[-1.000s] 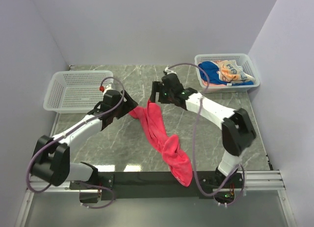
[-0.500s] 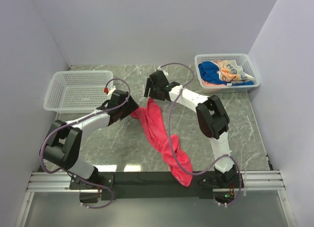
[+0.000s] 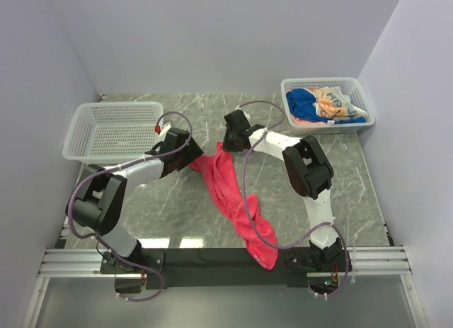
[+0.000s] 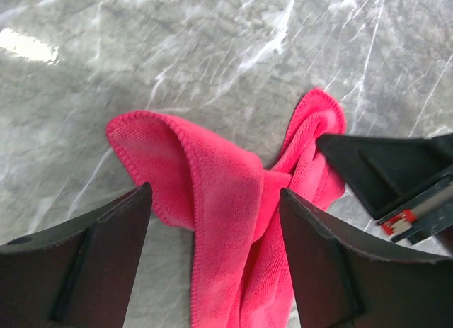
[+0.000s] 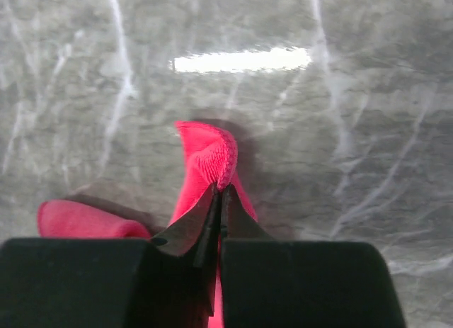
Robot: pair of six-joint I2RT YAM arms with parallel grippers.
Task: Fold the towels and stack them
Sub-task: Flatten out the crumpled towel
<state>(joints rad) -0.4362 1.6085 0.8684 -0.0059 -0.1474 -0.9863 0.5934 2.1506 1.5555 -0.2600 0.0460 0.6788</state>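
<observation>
Where the pink towel (image 3: 237, 200) rises to a small peak at its far end, pinched hard by the right gripper (image 5: 218, 195). Fingers pressed together with only a thin fold of cloth between them, and the tip of the fold poking out past them. Just to the left, spread wide, the left gripper (image 4: 214, 197). Fingers well apart, one on either side of a rolled, hemmed corner of the same towel and not closed on it. Cannot tell whether either finger touches the cloth.

From the two grippers, trailing back across the grey marble table (image 3: 177, 200) as one long twisted rope. Widens into a crumpled heap at the near edge, between the two arm bases, and hangs slightly over the black strip there.

Counted: one pink towel on the table. Two white mesh baskets at the far side, well apart. Nothing seen inside the left basket (image 3: 117, 105). Inside the right basket (image 3: 324, 128), bunched together, one blue towel (image 3: 303, 101) and one printed towel (image 3: 334, 101) in orange and blue. Anything beneath those two hidden. Two arms, two grippers, both at the towel's far end, close beside each other.
</observation>
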